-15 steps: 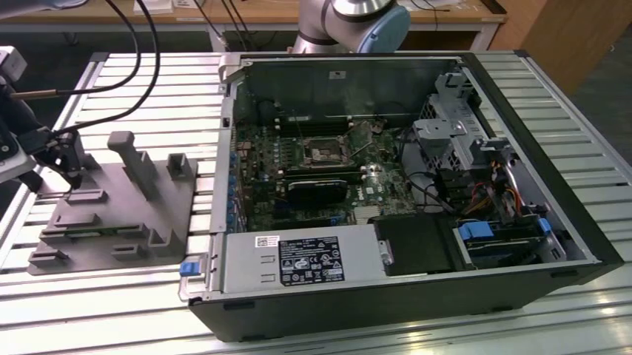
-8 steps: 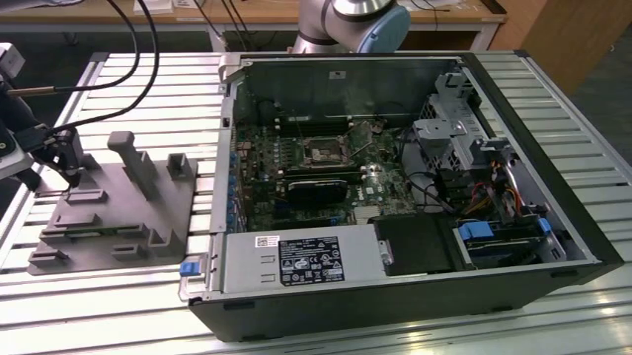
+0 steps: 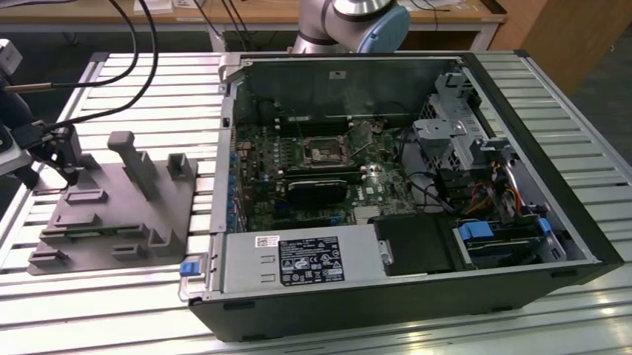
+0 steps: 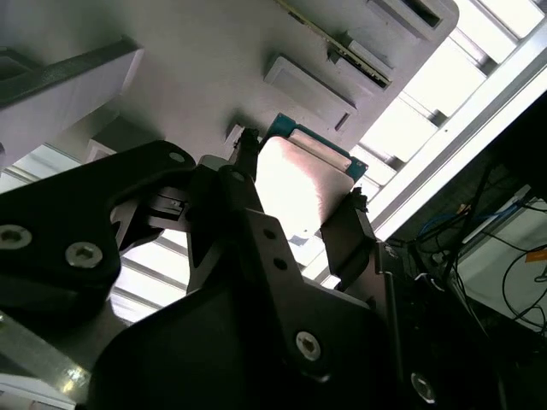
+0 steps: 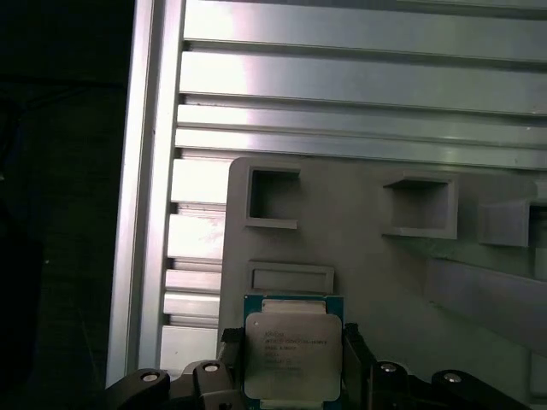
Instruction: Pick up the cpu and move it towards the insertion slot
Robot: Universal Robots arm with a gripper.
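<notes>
cpu (image 5: 293, 359): satin silver metal lid, green rim. My gripper (image 5: 291, 342): matt black, bright screw heads. Fixture plate (image 5: 367, 248): smooth matt grey plastic. Desk (image 5: 342, 85): ribbed bare aluminium, glossy glare. Insertion slot (image 3: 323, 152): silver metal bracket.

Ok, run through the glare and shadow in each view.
Second wrist view: glare washes the cpu metal top to white, and the table slats behind are blown out. First wrist view: the cpu is evenly lit, no glare. Exterior view: the insertion slot sits dim inside the case.
</notes>
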